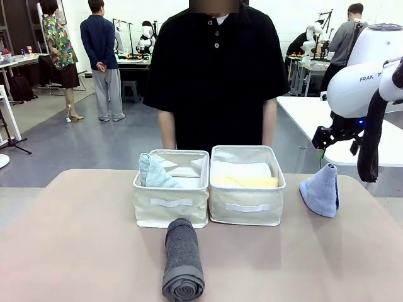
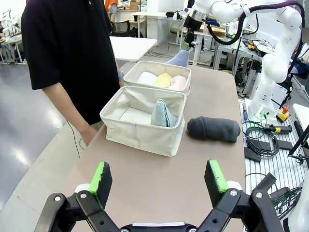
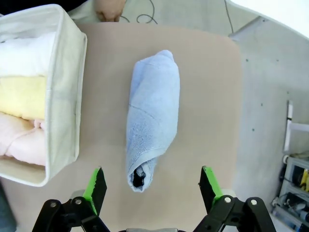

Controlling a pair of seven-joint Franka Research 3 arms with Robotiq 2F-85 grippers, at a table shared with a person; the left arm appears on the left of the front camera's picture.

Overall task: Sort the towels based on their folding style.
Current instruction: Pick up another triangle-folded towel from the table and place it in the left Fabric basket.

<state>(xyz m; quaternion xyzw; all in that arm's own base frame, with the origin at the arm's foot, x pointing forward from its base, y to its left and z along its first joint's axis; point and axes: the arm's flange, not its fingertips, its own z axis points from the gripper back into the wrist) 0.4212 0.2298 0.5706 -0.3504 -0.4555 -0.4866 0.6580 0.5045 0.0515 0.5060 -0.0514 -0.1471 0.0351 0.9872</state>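
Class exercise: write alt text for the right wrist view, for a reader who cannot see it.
A periwinkle cone-folded towel lies on the tan table under the open right gripper, apart from its green pads. Beside it stands a cream fabric bin holding a rolled white towel, yellow towel and pink towel.

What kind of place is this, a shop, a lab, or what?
Most likely a robotics lab: a white robot arm mounted beside the table, loose cables and a red stop button by its base, more work tables behind.
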